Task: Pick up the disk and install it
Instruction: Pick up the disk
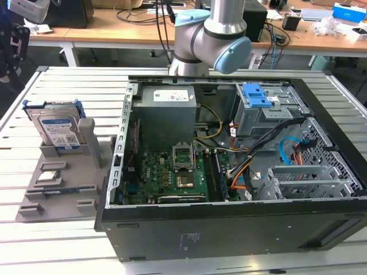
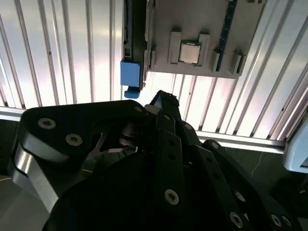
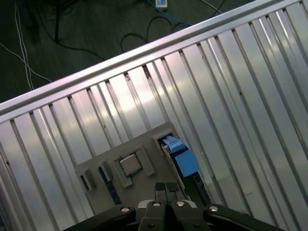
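The disk (image 1: 57, 129) stands on edge in a slot of the grey holder (image 1: 63, 172), at the exterior view's left; it is silver with a white-and-blue label and a blue bracket. In both wrist views I look down on it from high up: its blue bracket (image 3: 183, 159) (image 2: 130, 74) shows edge-on beside the holder. My gripper (image 3: 166, 188) hangs well above the holder, fingertips pressed together with nothing between them. Its black linkage (image 2: 163, 144) fills the foreground of the second wrist view.
A processor chip (image 3: 129, 164) lies in the holder near the disk. The open computer case (image 1: 123, 172) takes the table's middle, with a blue-latched drive cage (image 1: 257, 97) and a grey power supply (image 1: 166, 114) inside. The slatted table's edge (image 3: 144, 53) borders a floor with cables.
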Motion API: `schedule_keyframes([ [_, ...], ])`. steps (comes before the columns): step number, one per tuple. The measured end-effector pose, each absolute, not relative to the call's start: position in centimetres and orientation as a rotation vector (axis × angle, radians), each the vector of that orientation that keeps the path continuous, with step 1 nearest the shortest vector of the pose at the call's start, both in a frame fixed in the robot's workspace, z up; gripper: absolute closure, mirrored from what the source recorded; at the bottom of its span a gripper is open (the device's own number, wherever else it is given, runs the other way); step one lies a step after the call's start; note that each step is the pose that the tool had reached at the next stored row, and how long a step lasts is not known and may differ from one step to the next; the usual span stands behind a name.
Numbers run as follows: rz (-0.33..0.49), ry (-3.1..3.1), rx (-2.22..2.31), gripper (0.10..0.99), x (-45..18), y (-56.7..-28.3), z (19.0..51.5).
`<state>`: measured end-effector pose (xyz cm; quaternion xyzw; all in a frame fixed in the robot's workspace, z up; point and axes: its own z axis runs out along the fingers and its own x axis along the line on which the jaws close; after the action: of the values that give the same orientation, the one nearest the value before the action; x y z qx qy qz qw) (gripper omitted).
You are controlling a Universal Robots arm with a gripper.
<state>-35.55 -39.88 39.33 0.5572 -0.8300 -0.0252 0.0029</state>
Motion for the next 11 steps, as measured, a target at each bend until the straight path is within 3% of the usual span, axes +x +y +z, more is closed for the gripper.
schedule_keyframes([
  [11,-0.078,-2.505,1.88,0.984,-35.55,-39.88,39.33],
])
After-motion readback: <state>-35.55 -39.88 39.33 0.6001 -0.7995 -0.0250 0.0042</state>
